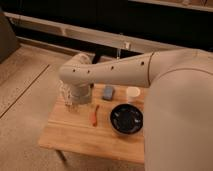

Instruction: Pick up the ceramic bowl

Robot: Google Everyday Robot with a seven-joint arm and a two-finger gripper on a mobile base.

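Note:
The ceramic bowl [126, 119] is wide, shallow and glossy black. It sits upright on the right part of the small wooden table [75, 132]. My white arm reaches in from the right across the back of the table and bends down at its left end. My gripper [71, 105] hangs over the table's back left part, well to the left of the bowl and apart from it. It holds nothing that I can see.
A small white cup [133, 93] stands behind the bowl. A blue-grey block [108, 92] lies at the back middle. A thin orange stick [94, 115] lies between gripper and bowl. My arm's bulky body covers the table's right edge. Speckled floor surrounds the table.

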